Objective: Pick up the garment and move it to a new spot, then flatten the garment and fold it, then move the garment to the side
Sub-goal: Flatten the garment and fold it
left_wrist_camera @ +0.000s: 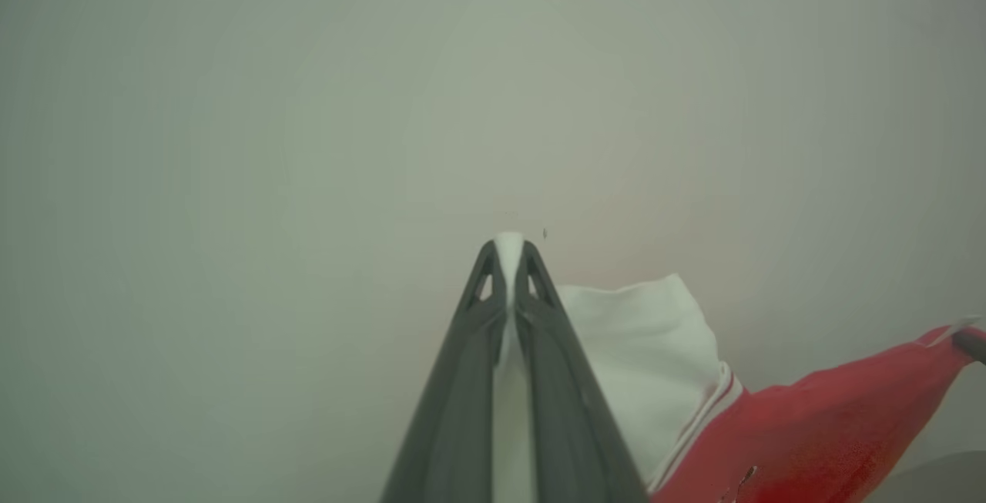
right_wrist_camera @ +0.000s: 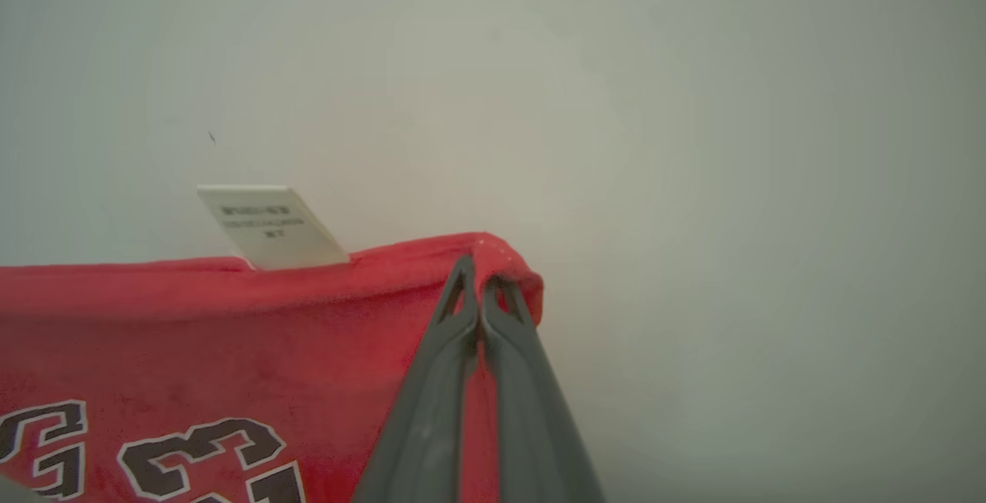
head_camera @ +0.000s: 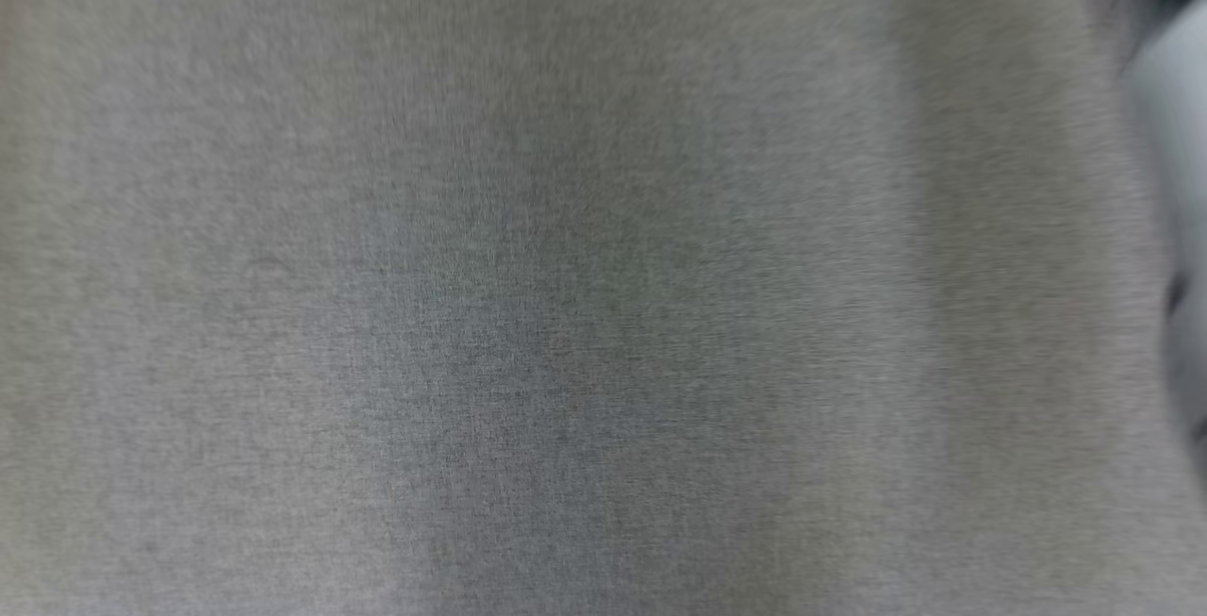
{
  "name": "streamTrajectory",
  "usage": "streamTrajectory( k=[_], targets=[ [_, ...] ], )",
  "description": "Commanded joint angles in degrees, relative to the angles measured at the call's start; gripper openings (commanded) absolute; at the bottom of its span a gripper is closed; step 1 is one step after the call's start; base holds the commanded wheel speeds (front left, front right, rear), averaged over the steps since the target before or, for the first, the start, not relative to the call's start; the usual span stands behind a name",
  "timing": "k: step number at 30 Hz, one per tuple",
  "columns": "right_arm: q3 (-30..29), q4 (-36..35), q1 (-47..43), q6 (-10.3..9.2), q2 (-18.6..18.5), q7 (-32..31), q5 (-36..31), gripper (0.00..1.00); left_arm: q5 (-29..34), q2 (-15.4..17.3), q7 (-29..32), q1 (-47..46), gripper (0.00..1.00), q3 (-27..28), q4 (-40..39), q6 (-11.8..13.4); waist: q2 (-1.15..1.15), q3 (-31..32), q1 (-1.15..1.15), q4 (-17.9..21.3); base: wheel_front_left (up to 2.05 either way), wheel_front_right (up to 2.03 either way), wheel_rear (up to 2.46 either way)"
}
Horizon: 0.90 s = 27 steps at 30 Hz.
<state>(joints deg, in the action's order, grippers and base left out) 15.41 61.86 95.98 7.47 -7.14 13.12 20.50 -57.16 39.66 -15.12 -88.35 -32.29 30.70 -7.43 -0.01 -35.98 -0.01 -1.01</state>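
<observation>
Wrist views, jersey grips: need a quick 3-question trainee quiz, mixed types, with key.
1. True or false: the left pincer is shut on white fabric of the jersey.
2. Pick one: in the right wrist view, what sticks up from the jersey's top edge? A) a white label B) a blue button C) a metal zip
3. Fill in: the right pincer is shut on the jersey's ___ fabric, at the end of that top edge.

Key: 1 true; 2 A; 3 red.
</observation>
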Motion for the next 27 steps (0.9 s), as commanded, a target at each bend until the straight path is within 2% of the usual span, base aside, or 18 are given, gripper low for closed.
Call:
streamTrajectory(
  k=[1,5,8,11,15,16,17,21,27],
  targets=[
    [1.0,-1.3,-2.9,0.03,-0.7,0.0,1.4,0.0,0.9,0.5,0.0,3.9,0.0,1.4,-1.7,0.8,0.01,5.2,0.01,2.0,0.0,0.0,0.0],
    [7.6,-11.9,-18.2,0.03,-4.9,-2.1,9.2,0.0,4.3,1.8,0.0,23.9,0.0,9.5,-13.5,4.6,0.01,10.1,0.01,2.3,0.0,0.0,0.0],
    [10.3,-21.9,-29.4,0.02,-10.1,-4.6,14.5,0.0,5.7,0.7,0.0,38.9,0.0,13.9,-23.2,7.7,0.01,13.1,0.01,2.0,0.0,0.0,0.0],
    [9.6,-31.5,-41.1,0.02,-14.8,-6.6,18.3,0.0,7.5,-1.3,0.0,52.5,0.0,17.2,-30.9,10.7,0.01,16.0,0.01,1.6,0.0,0.0,0.0],
    [5.5,-42.1,-56.9,0.02,-18.6,-9.5,20.5,0.0,9.9,-4.8,0.0,67.2,0.0,20.0,-38.1,12.5,0.01,19.6,0.01,1.2,0.0,0.0,0.0],
    [4.0,-44.4,-60.4,0.02,-18.7,-10.2,20.7,0.0,10.7,-5.4,0.0,70.3,0.0,20.5,-39.3,12.6,0.01,20.3,0.01,1.2,0.0,0.0,0.0],
    [1.5,-48.7,-68.3,0.02,-18.4,-12.1,20.5,0.0,10.6,-7.3,0.0,76.6,0.0,20.7,-40.5,12.7,0.01,22.0,0.01,1.2,0.0,0.0,0.0],
    [-3.0,-56.7,-81.7,0.02,-16.4,-16.0,18.2,0.0,12.2,-11.0,0.0,86.3,0.0,21.5,-42.6,12.7,0.01,24.6,0.01,1.6,0.0,0.0,0.0],
    [-9.8,-65.6,-98.6,0.02,-11.4,-20.9,14.4,0.0,14.5,-15.8,0.0,97.2,0.0,22.7,-42.6,11.9,0.01,27.7,0.01,1.7,0.0,0.0,0.0]
  ],
)
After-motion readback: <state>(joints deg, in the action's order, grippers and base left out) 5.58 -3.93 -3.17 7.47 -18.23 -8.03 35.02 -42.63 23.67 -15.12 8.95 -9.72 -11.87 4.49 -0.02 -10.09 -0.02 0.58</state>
